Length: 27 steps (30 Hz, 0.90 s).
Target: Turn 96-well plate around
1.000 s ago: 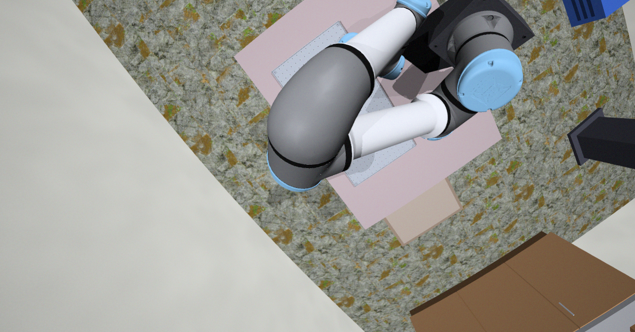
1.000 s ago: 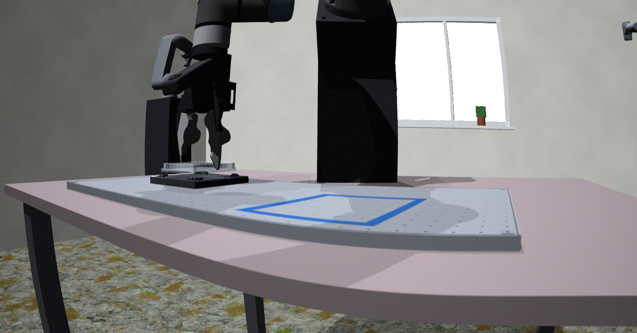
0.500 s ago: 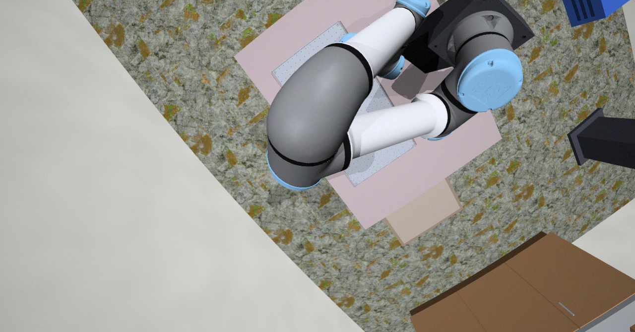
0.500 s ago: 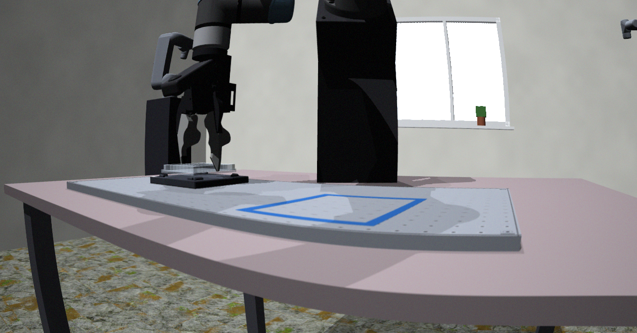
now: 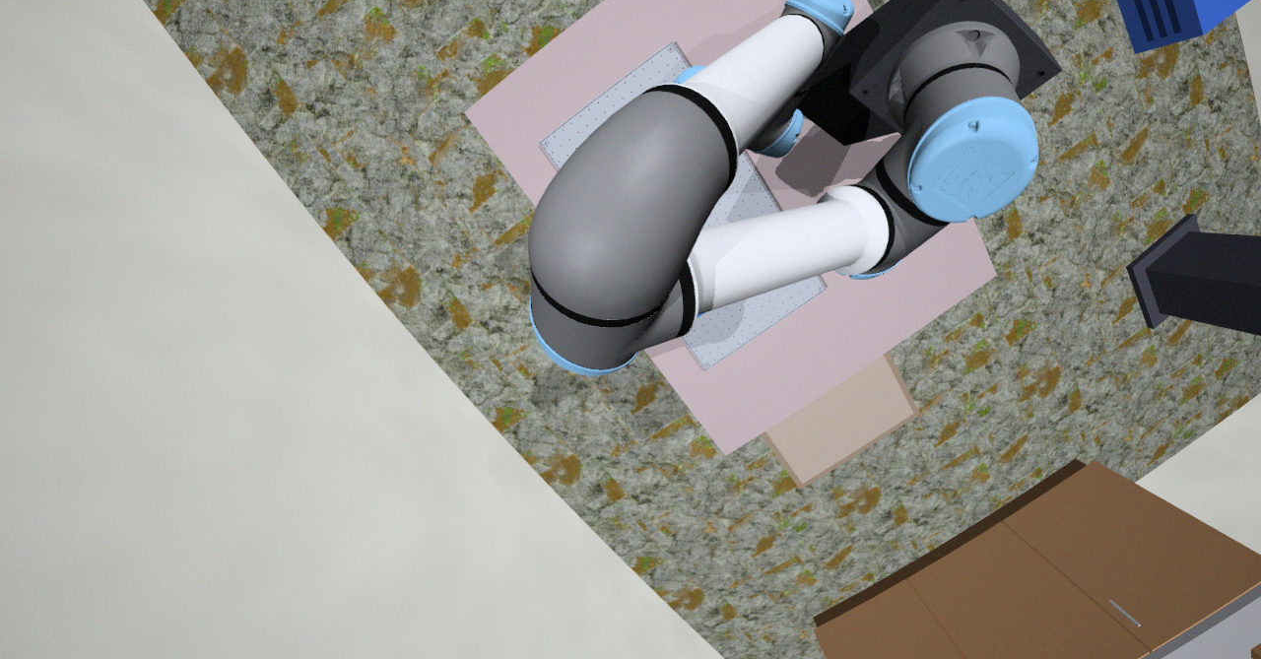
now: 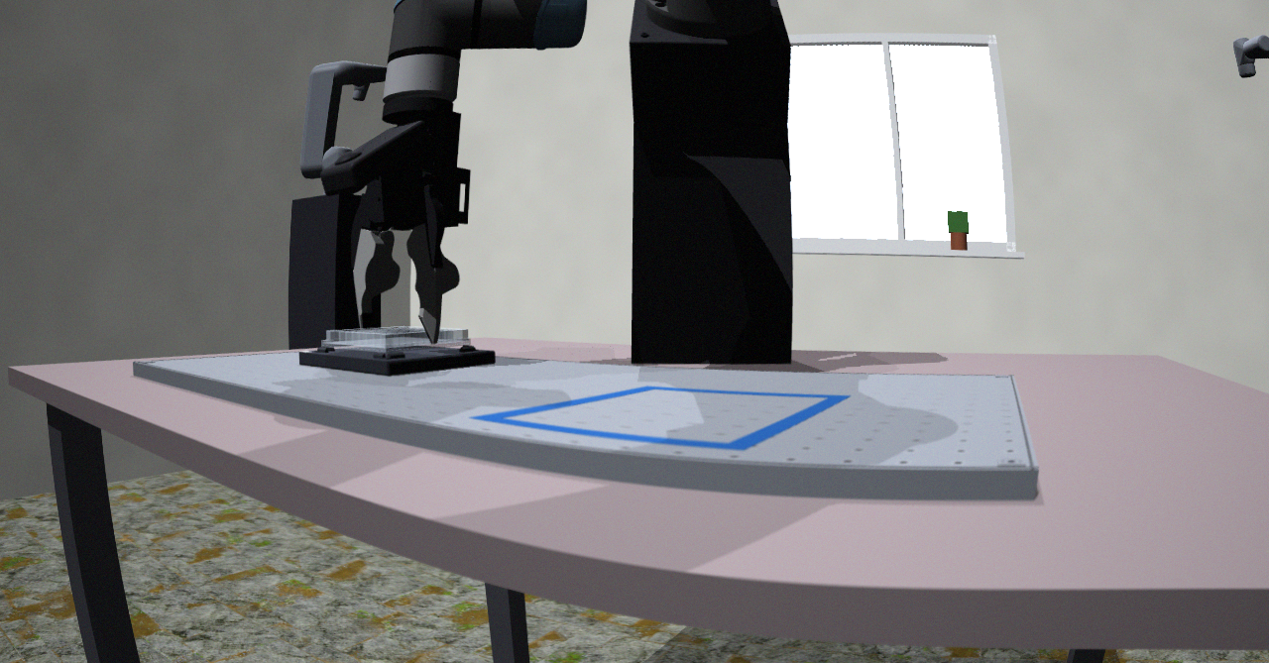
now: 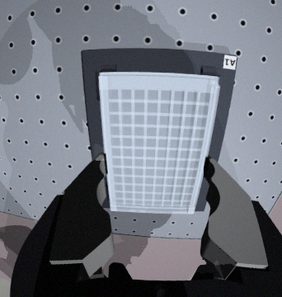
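Gripper (image 7: 151,183) pinched 96-well plate (image 7: 157,140) across long sides, one dark finger (image 7: 96,181) at 9 o'clock, other at 3 o'clock. Plate looked pale, translucent, white grid of wells, thin rim. Cut corner sat at 1 o'clock in wrist view, toward white A1 label (image 7: 230,62) on nest. Plate sat low over black plate nest N1 (image 6: 395,357), roughly square to it; fully seated or not, could not tell. Nest stood on grey perforated board (image 6: 798,446), blue square outline (image 6: 660,416) well apart.
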Available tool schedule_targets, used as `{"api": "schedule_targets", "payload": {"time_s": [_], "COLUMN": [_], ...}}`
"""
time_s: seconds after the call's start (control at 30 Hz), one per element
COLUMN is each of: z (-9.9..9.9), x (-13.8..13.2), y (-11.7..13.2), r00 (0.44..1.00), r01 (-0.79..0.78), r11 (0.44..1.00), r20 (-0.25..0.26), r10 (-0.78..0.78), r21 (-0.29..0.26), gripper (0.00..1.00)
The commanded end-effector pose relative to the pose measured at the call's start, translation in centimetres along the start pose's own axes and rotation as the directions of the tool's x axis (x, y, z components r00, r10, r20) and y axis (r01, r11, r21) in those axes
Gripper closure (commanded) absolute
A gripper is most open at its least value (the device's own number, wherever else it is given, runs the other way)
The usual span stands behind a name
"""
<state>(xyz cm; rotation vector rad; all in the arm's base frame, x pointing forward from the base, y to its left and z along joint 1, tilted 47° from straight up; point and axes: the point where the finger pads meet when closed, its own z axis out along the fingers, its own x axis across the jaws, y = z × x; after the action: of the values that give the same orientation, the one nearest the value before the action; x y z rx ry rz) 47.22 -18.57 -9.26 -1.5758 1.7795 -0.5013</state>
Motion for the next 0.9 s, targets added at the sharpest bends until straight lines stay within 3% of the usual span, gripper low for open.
{"api": "schedule_targets", "payload": {"time_s": [0.0,0.87], "z": [0.12,0.44], "x": [0.07,0.04], "y": [0.02,0.01], "r00": [1.000,1.000], "r01": [0.000,-0.001], "r11": [1.000,1.000], "r20": [-0.001,-0.001], "r10": [0.000,0.001], "r21": [0.000,0.000], "gripper": [1.00,1.00]}}
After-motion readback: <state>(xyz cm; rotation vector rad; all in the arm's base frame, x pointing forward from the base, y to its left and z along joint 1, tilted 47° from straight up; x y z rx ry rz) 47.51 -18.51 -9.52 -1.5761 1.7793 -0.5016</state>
